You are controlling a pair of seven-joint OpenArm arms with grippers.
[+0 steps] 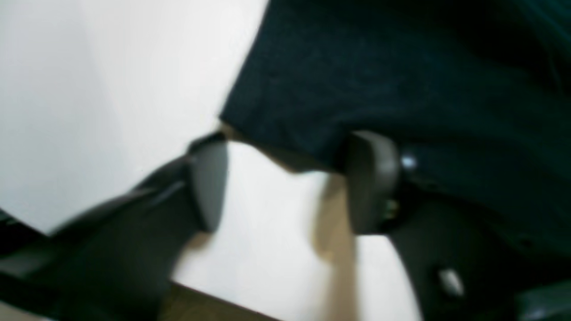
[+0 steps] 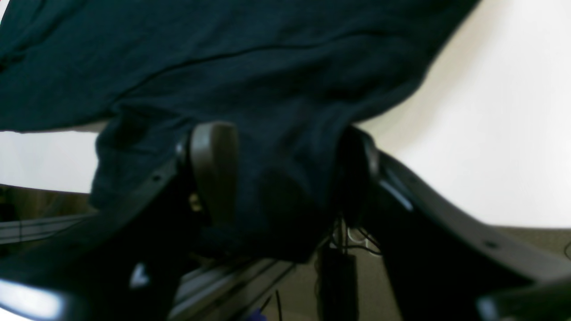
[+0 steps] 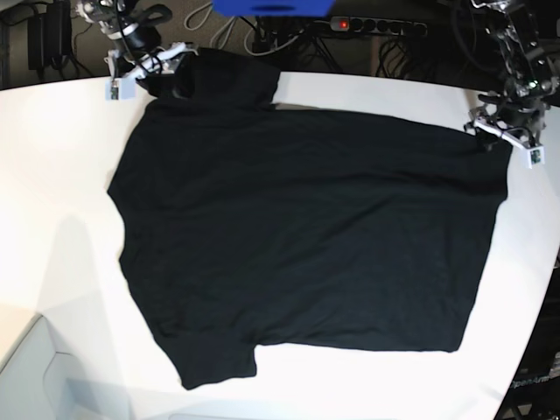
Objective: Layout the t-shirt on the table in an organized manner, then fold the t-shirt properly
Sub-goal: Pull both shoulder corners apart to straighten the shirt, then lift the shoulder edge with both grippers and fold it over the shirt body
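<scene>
The black t-shirt (image 3: 306, 236) lies spread almost flat on the white table (image 3: 52, 157), one sleeve at the front left and one at the far left edge. My right gripper (image 3: 162, 70) is at that far sleeve. In the right wrist view its jaws (image 2: 285, 133) stand apart, with a bunch of the t-shirt (image 2: 267, 58) hanging between them. My left gripper (image 3: 503, 131) is at the shirt's far right corner. In the left wrist view it (image 1: 290, 147) is open, and the t-shirt's (image 1: 401, 67) corner rests at its fingertips over the bare table (image 1: 111, 89).
A power strip (image 3: 376, 26) and cables lie on the floor behind the table's far edge, beside a blue object (image 3: 271, 7). The table's curved edge runs close behind both grippers. White tabletop (image 2: 490, 133) borders the shirt except at the far left, where the sleeve reaches over the table's edge.
</scene>
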